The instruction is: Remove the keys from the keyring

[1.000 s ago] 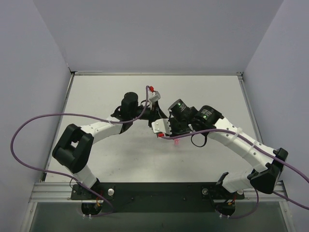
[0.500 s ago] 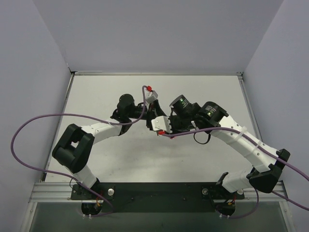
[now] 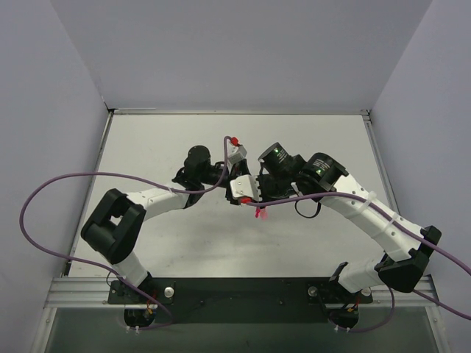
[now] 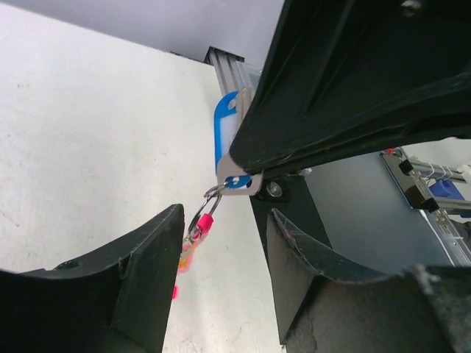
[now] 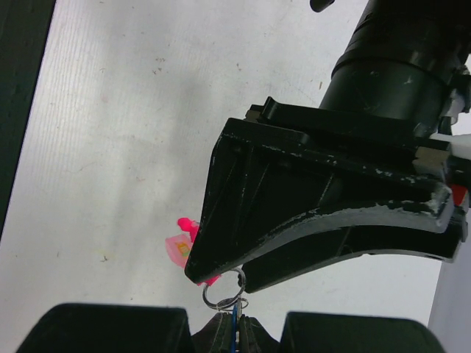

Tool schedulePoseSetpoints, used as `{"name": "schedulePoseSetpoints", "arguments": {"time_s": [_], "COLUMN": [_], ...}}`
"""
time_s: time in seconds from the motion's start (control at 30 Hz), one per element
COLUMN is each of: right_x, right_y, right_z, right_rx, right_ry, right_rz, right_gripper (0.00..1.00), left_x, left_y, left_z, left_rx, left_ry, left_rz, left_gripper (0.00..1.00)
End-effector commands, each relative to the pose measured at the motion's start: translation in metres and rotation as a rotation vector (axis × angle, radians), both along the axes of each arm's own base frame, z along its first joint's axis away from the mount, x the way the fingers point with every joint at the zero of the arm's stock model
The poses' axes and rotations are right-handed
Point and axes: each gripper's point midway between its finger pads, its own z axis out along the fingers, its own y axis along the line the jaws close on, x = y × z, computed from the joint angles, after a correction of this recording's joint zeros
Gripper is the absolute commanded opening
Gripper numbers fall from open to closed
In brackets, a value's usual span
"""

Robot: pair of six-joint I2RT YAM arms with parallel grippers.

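Over the middle of the table [image 3: 147, 147] the pink keys [image 3: 259, 213] dangle nearest, hanging from the keyring [image 5: 223, 292]. The right gripper [image 5: 235, 332] pinches the blue key [image 4: 225, 140] tight. Just beyond, the left gripper [image 4: 224, 213] stands part open astride the keyring and pink keys, holding nothing.

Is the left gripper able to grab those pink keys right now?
Probably yes. The left gripper is open, and the pink keys dangle from the keyring between its fingers with nothing in front. The right gripper holds the blue key above them.
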Motion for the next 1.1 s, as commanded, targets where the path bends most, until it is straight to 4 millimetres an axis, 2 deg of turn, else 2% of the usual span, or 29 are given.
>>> {"name": "schedulePoseSetpoints", "arguments": {"time_s": [0.0, 0.43, 0.8, 1.07], "right_x": [0.0, 0.007, 0.01, 0.01], "right_y": [-0.003, -0.003, -0.003, -0.003], "right_z": [0.011, 0.006, 0.008, 0.008], "right_rx": [0.016, -0.003, 0.004, 0.004], "right_ry": [-0.003, -0.017, -0.032, -0.032], "right_rz": [-0.017, -0.033, -0.045, -0.048], "right_gripper": [0.0, 0.0, 0.0, 0.0], "left_x": [0.006, -0.005, -0.011, -0.008], "left_y": [-0.003, -0.002, -0.004, -0.006], "left_z": [0.006, 0.019, 0.018, 0.016], "left_rx": [-0.002, -0.05, -0.044, -0.033], "left_ry": [-0.084, -0.075, -0.065, -0.058], "left_rz": [0.015, -0.029, -0.059, -0.048], "left_gripper": [0.58, 0.51, 0.39, 0.32]}}
